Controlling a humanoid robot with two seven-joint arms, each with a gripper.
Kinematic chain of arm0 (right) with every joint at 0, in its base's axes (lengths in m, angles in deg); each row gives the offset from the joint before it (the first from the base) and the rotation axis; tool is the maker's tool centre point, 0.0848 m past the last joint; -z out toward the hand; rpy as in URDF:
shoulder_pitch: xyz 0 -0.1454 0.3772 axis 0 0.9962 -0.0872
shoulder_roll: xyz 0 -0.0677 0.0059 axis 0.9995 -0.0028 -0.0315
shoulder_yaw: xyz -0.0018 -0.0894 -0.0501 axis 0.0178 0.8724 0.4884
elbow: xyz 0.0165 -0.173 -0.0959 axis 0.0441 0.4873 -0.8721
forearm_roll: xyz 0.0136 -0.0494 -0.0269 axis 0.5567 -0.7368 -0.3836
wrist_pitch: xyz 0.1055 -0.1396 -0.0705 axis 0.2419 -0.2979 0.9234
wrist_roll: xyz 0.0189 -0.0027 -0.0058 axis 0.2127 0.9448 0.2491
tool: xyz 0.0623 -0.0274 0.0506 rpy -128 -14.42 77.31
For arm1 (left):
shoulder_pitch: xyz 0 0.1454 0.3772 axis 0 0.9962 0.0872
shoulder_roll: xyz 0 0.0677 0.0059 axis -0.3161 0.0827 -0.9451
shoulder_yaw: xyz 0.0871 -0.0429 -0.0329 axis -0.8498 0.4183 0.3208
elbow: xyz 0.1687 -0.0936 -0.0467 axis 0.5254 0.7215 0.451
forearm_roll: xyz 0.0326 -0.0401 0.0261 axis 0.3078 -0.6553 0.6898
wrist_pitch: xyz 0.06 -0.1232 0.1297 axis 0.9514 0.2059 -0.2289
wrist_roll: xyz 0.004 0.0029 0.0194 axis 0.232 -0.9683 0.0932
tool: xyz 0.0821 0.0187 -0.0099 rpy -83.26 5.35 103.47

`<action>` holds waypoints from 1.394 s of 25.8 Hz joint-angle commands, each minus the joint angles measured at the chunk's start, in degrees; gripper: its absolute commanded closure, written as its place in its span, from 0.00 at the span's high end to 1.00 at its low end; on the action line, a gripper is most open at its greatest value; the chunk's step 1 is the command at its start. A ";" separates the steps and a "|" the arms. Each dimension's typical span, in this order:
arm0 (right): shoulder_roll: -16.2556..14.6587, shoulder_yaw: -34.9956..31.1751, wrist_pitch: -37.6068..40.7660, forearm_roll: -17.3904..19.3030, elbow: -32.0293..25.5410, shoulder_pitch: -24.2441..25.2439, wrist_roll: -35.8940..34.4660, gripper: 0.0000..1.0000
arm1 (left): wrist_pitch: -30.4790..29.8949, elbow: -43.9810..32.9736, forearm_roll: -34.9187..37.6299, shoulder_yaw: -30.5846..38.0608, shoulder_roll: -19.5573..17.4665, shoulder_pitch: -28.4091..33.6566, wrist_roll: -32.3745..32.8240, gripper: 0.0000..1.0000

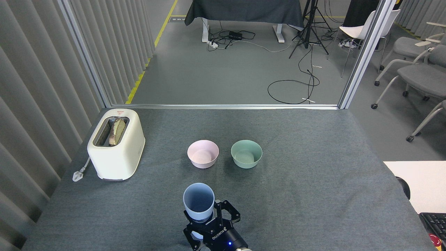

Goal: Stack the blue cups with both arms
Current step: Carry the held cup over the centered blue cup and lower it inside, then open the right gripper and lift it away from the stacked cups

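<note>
At the bottom centre of the head view, one black gripper enters from the lower edge, its blue light lit. Which arm carries it cannot be told from this view; by its slant in from the lower right it is taken as the right. Its fingers are closed around the lower body of a blue cup, which is held upright with the open mouth facing up. A pale-blue patch shows below the held cup, between the fingers; it appears to be the second cup, directly beneath the first, but most of it is hidden, so whether the two cups touch or are nested cannot be determined.

Further back on the grey table, a pink bowl and a green bowl stand side by side, apart from each other and apart from the held cup. A cream toaster with bread in one slot stands at the left side of the table, its plug lying just beside it. The other gripper is out of frame.
</note>
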 commanded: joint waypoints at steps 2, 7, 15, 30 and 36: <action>0.00 -0.13 -0.09 0.11 0.33 0.01 -0.34 0.71 | 0.01 0.00 0.00 0.00 0.00 0.00 0.04 1.00; 0.18 0.22 -0.18 -0.15 2.27 0.01 -0.43 0.81 | 0.01 0.00 0.00 0.00 0.00 0.00 0.04 1.00; 0.26 0.57 -0.70 0.20 2.27 0.01 -1.48 0.99 | 0.01 0.00 0.00 0.09 0.00 0.00 0.04 1.00; -2.11 -7.52 0.97 10.31 -14.08 0.71 -7.37 1.00 | 0.01 -0.35 0.00 0.53 -0.26 0.35 -0.05 1.00; -8.70 -18.94 1.67 10.49 -14.08 9.76 -7.46 1.00 | 0.01 -0.70 0.18 0.70 -0.09 0.27 0.04 1.00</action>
